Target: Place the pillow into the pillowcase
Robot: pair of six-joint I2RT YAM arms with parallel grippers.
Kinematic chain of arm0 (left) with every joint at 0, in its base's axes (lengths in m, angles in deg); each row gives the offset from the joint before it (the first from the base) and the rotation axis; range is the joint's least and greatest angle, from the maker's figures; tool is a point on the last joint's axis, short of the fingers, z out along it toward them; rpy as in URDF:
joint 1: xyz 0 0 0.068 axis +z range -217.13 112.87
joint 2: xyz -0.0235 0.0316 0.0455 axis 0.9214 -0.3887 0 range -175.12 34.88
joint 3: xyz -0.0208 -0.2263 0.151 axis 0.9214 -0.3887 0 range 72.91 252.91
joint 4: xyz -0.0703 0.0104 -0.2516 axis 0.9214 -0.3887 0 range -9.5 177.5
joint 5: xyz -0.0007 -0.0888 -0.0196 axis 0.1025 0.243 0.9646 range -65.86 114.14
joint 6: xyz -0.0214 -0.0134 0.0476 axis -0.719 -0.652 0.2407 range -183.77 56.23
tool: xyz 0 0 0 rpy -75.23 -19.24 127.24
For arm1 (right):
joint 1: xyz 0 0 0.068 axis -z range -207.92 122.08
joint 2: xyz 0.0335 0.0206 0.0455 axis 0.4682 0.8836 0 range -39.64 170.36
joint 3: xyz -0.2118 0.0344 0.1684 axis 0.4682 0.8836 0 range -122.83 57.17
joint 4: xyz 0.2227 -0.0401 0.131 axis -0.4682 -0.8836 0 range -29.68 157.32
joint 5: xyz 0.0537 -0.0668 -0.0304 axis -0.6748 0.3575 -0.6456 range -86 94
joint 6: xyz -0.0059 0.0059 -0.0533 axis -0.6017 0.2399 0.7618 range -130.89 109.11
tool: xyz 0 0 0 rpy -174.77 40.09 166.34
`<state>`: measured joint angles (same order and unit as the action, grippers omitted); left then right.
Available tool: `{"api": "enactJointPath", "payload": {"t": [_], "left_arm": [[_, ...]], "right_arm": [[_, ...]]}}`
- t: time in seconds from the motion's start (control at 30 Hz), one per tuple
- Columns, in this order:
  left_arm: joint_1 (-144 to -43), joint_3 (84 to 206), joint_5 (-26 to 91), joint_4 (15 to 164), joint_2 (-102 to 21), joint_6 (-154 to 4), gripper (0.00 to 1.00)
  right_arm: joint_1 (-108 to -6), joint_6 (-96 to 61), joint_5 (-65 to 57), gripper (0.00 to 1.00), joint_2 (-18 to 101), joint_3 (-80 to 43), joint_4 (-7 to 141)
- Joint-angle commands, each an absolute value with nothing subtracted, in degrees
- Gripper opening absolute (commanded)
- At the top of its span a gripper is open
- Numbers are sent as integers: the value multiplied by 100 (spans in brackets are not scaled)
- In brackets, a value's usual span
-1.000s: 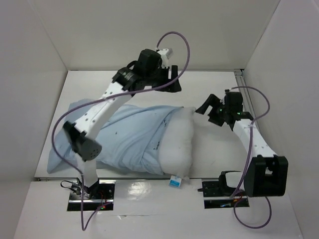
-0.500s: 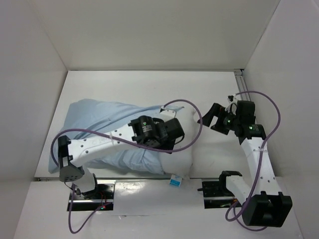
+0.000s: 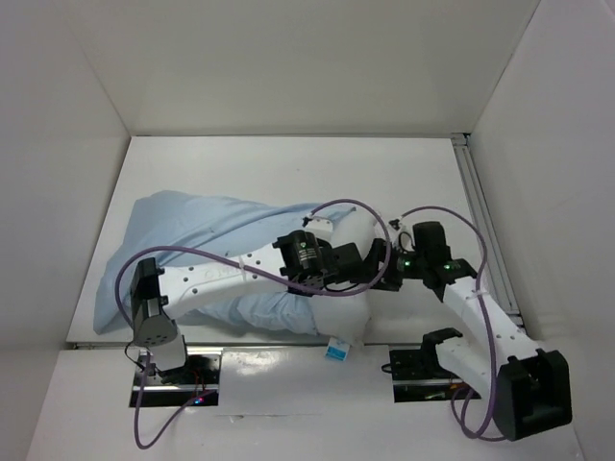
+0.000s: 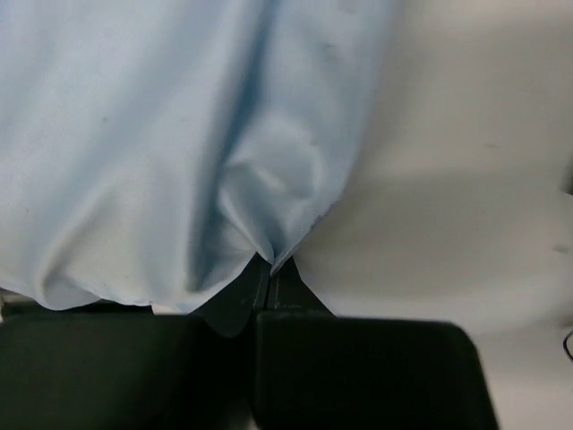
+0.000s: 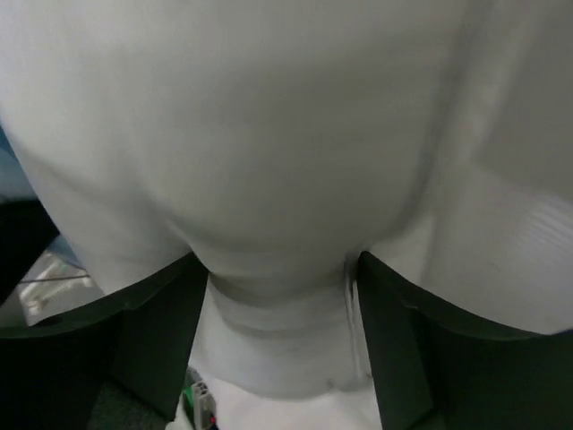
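White table (image 3: pixel 288 163), walled bay. Left gripper (image 4: pixel 269 267), having dropped from above, is now pinching the pillowcase (image 4: pixel 134 134) hem at its mouth. Right gripper (image 5: pixel 277 262), having moved in, is straddling the pillow (image 5: pixel 269 134) with jaws spread. The pillowcase is holding most of the pillow, with the white end protruding; stuffing is likely resuming.

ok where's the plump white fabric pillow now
Top view: the pillow lies centre-front, left part inside the thin light-blue pillowcase, right end bare at the right gripper.

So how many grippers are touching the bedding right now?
2. The left gripper is pinched shut on the edge of the pillowcase; the right gripper straddles one end of the pillow, fingers apart. None look hidden.
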<state>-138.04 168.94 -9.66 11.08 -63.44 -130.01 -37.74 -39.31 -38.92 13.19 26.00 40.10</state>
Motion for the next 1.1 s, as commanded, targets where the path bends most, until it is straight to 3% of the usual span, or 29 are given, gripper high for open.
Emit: {"api": "enactJointPath", "payload": {"t": [0.0, 0.03, 0.1, 0.13, 0.17, 0.33, 0.37, 0.47, 0.63, 0.73, 0.93, 0.97, 1.0, 1.07], "left_arm": [[-13814, 17729, -979, 1594, -6444, -12157, 0], [-13762, 17906, -839, 2222, -6444, -11795, 0], [-13395, 18624, -140, 2736, -6444, -10735, 0], [-13192, 18942, 214, 2939, -6531, -10389, 0], [-12981, 19311, 574, 3080, -6706, -10098, 0], [-11375, 22191, 3154, 3415, -7638, -8997, 0], [-11180, 22197, 3562, 3702, -7691, -9110, 0], [-10931, 21128, 4645, 4651, -7341, -9401, 0], [-11458, 20898, 5059, 4953, -7787, -9567, 0], [-11677, 20154, 5288, 5374, -7903, -9804, 0], [-11960, 19087, 5359, 5622, -7657, -9867, 0], [-11960, 19086, 5289, 5534, -7604, -9788, 2], [-11890, 19086, 5288, 5472, -7534, -9788, 23], [-11723, 19340, 5411, 5158, -7473, -9648, 47]], "right_arm": [[-4799, -5180, -3925, 71, 1815, 2835, 6600], [-4996, -5359, -3820, 49, 2062, 2782, 7062], [-5208, -5466, -3819, 17, 2912, 2336, 7600], [-5069, -5535, -3819, 4, 3187, 1646, 7794], [-4946, -5588, -3924, 0, 3425, 1300, 7944], [-3753, -5712, -4381, 0, 4209, -801, 7824], [-3619, -5712, -4451, 0, 4288, -1196, 7822], [-3460, -5853, -4575, 0, 4236, -1096, 7962], [-4178, -6281, -4417, 0, 4165, 160, 8856], [-4487, -6852, -4417, 0, 4245, 1136, 9856], [-4234, -6899, -4355, 0, 3842, 2201, 9924], [-4233, -6838, -4355, 0, 3779, 2254, 9836], [-4233, -6724, -4303, 0, 3779, 2255, 9687], [-4180, -6276, -4303, 0, 3708, 2255, 9109]]}}
